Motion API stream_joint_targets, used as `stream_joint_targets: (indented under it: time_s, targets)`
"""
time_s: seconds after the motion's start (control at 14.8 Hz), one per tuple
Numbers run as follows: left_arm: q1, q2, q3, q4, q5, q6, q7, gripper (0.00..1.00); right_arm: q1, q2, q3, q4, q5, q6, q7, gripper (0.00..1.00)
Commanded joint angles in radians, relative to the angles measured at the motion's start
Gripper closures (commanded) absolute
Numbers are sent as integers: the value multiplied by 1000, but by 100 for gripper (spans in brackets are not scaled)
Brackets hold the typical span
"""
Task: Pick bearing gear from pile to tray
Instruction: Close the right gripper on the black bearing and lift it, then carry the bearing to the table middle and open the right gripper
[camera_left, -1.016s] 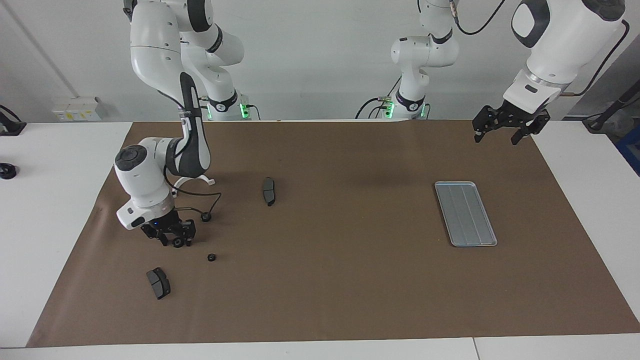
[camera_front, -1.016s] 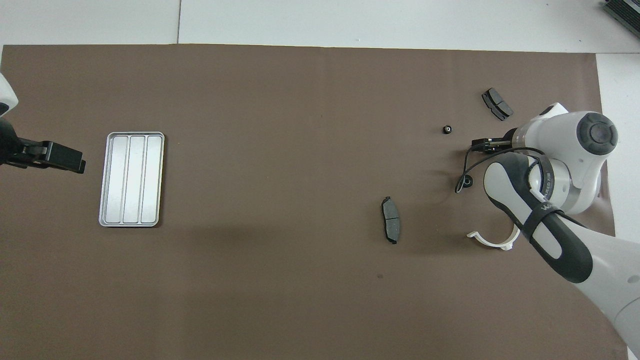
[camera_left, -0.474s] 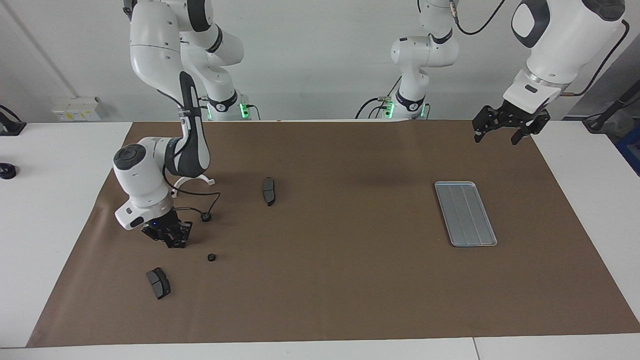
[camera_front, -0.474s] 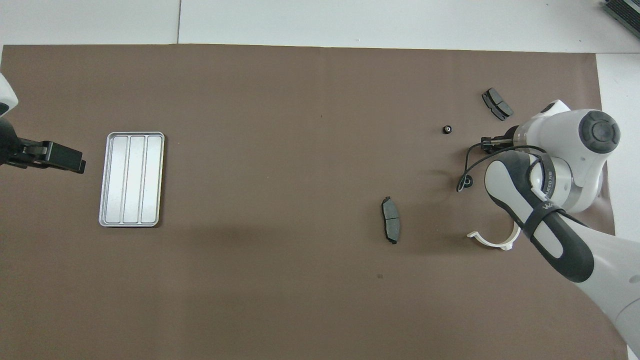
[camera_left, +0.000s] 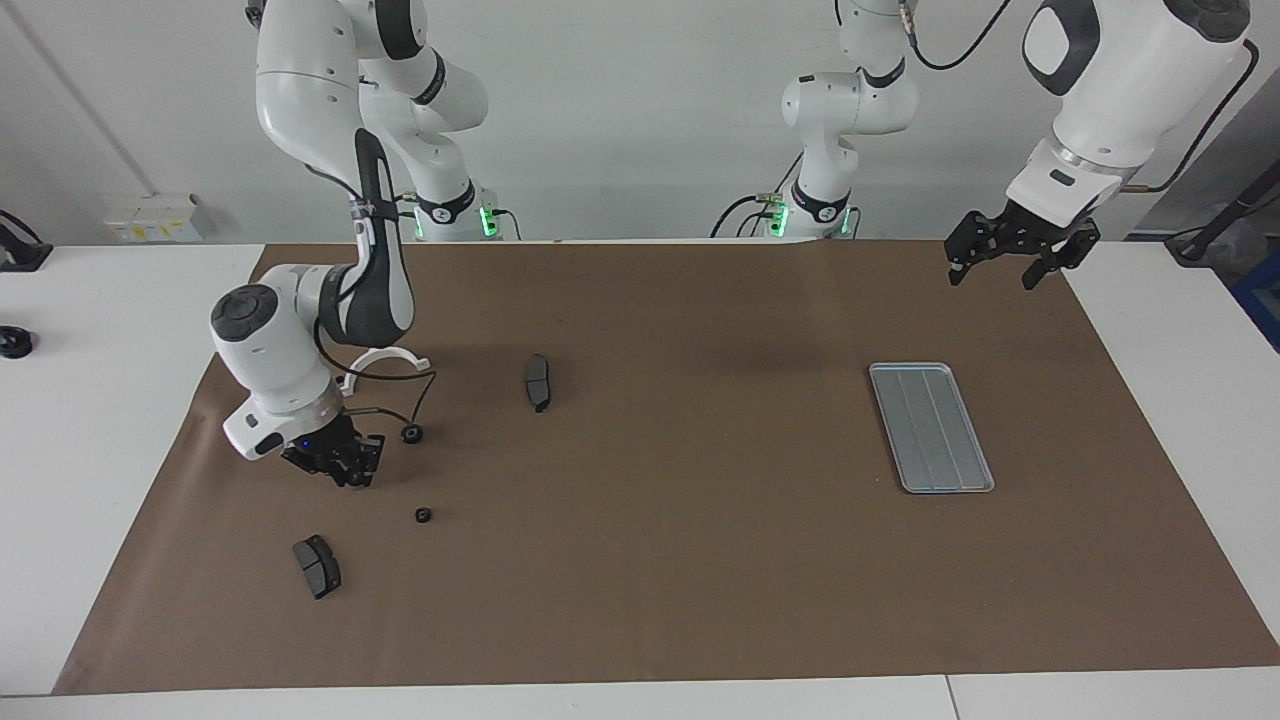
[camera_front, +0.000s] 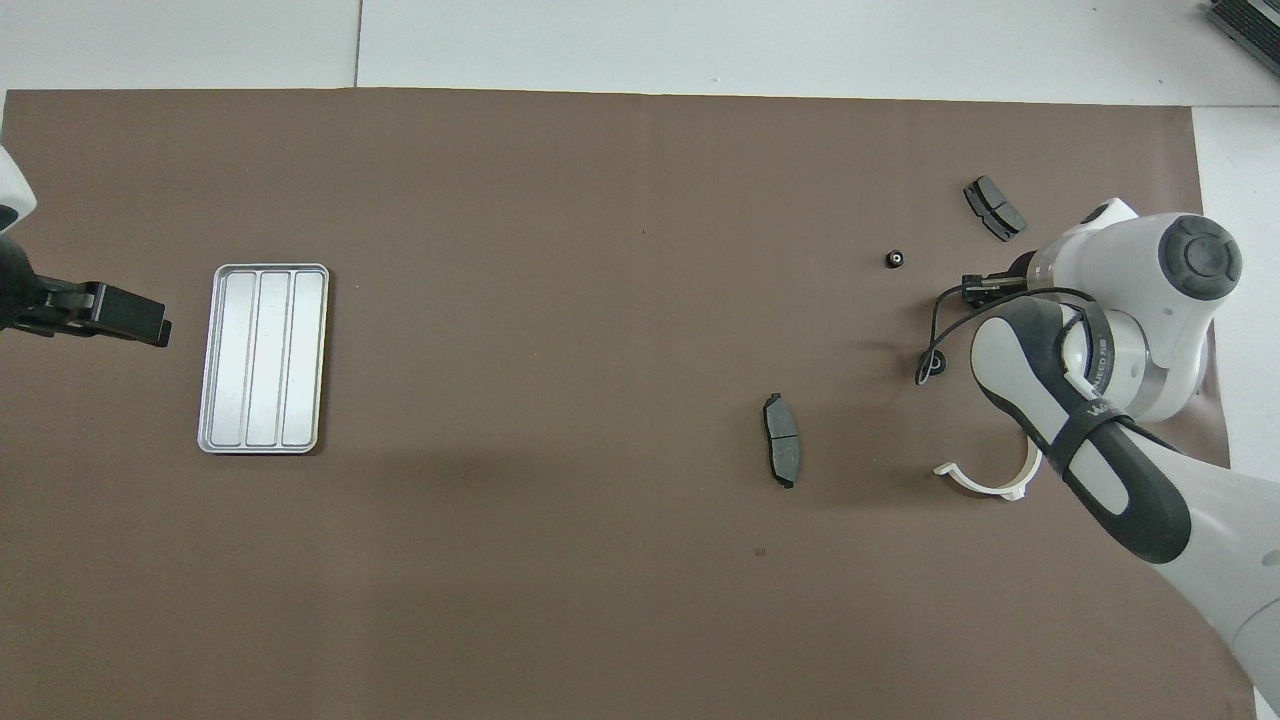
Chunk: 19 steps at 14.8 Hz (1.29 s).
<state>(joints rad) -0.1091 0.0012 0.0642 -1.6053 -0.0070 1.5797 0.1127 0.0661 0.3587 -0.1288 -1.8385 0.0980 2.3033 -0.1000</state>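
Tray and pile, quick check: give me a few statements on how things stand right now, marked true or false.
1. A gear lies in the tray. False: the tray holds no gear.
2. A loose gear lies on the mat. True: the gear lies farther from the robots than the white bracket.
3. The left gripper is at the pile. False: the left gripper waits open over the mat's edge; the right gripper is at the pile.
4. No brake pad touches the tray. True.

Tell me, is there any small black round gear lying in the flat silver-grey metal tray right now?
No, the flat silver-grey metal tray holds nothing in the overhead view, and a small black round gear lies on the brown mat toward the right arm's end.
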Motion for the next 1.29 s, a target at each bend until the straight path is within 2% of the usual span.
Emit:
stream_joint_targets:
  time_s: [0.0, 0.34, 0.61, 0.81, 1.02, 1.22]
  targets:
    - [17, -18, -9, -21, -16, 0, 5, 0, 38, -78, 21, 4, 20, -68, 80, 100]
    - [17, -18, -9, -21, -16, 0, 5, 0, 259, -76, 35, 62, 17, -62, 444, 100]
    - [17, -18, -9, -21, -16, 0, 5, 0, 461, -40, 35, 67, 16, 27, 716, 100]
    - [17, -17, -9, -21, -16, 0, 5, 0, 566, 20, 35, 82, 6, 102, 813, 100]
    - [17, -18, -9, -21, -16, 0, 5, 0, 639, 146, 34, 168, -21, 133, 916, 100]
    - [17, -18, -9, -21, -16, 0, 5, 0, 668, 170, 35, 168, -72, 146, 919, 100]
